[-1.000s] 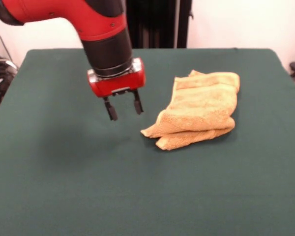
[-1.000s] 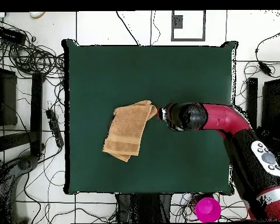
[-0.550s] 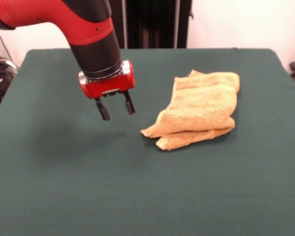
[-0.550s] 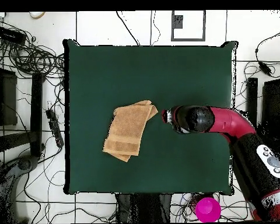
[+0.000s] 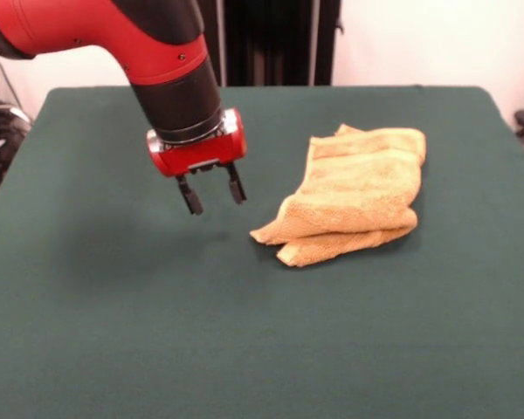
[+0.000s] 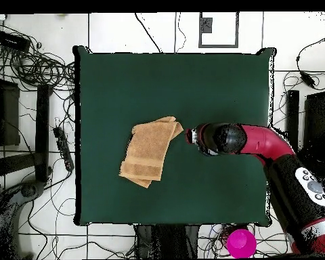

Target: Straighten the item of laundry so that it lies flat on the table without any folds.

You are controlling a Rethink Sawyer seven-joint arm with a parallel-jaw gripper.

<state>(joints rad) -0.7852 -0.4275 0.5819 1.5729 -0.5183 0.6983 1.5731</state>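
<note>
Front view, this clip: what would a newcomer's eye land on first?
The red and black arm, whose open gripper hangs above the dark green table, empty. Next, the orange-tan towel lying folded over itself just beside the gripper, untouched, a corner pointing toward it.

Obstacle: folded orange-tan terry towel [image 5: 356, 194], the only thing lying on the dark green cloth-covered counter [image 5: 244, 349] | Free room: bare cloth on every side of it | Red-and-black gripper [image 5: 212, 193]: above the counter, apart from the towel's corner, jaws spread

orange-tan towel [image 5: 358, 194], folded, on green table [image 5: 244, 332]
</note>
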